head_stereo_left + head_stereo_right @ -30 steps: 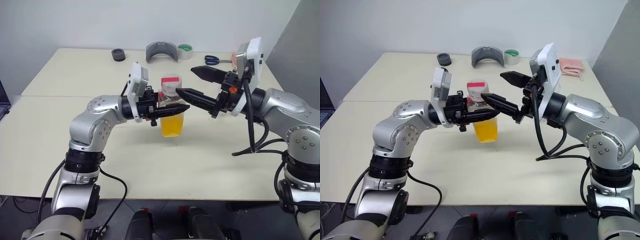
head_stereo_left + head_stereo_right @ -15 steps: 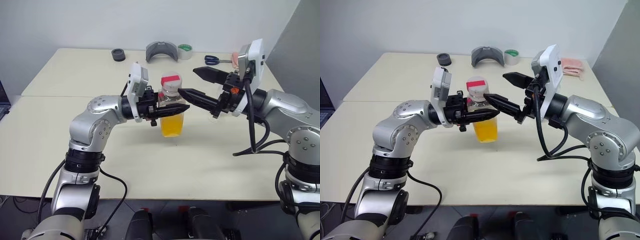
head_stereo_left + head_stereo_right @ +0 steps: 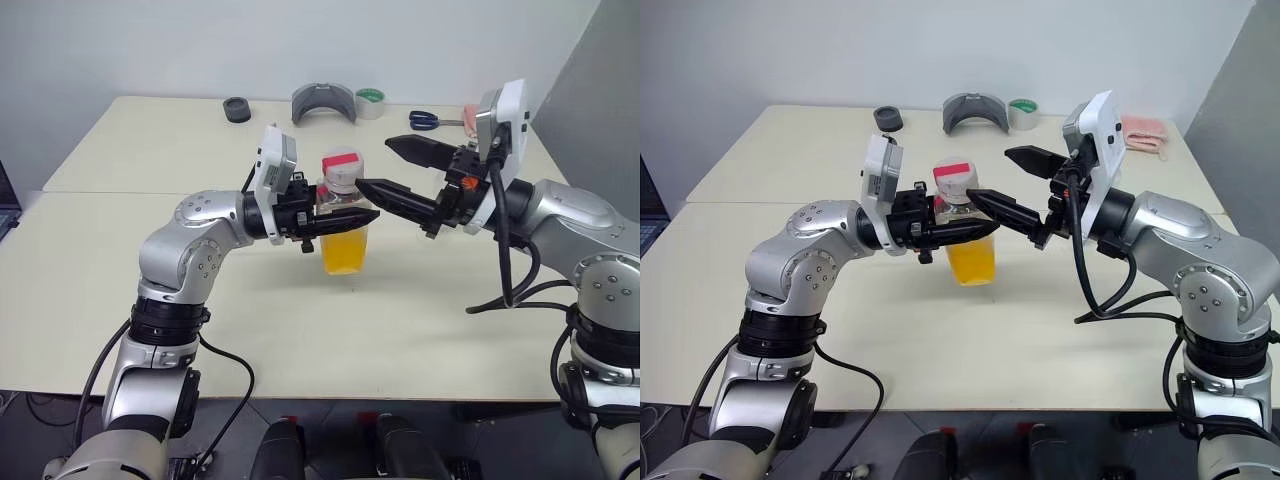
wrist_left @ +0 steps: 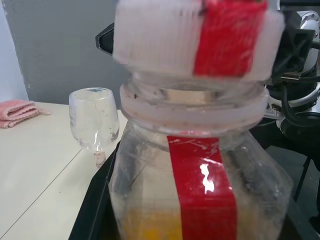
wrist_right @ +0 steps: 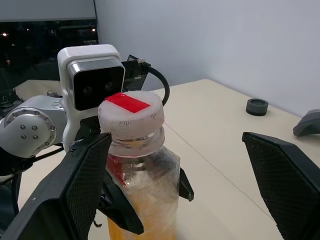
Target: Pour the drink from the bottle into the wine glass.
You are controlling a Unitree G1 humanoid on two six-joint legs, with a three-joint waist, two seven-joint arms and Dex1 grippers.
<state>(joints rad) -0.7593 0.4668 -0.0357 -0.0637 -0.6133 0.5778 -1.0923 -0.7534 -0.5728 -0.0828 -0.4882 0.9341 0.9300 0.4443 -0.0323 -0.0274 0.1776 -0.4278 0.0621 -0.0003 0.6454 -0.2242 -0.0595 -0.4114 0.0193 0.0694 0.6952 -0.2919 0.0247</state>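
- Your left gripper (image 3: pixel 345 217) is clamped on the bottle (image 3: pixel 343 225) at the shoulder, just under the neck. I judge this grip is meant to steady the body while the cap comes off.
- Your right gripper (image 3: pixel 395 168) stands with its fingers spread wide, one tip just beside the white cap (image 5: pixel 131 113) and the other well behind it. It holds nothing; the spread suits closing over the cap.
- The cap is still seated, so I judge uncapping is the step in hand and pouring has not begun.
- The bottle stands upright, long axis vertical, cap uppermost, with the drink (image 3: pixel 971 262) settled in the lower part, below your left fingers.
- The wine glass (image 4: pixel 94 120) stands upright and empty on the table (image 3: pixel 150 280), beyond the bottle from your left gripper and well apart from it.
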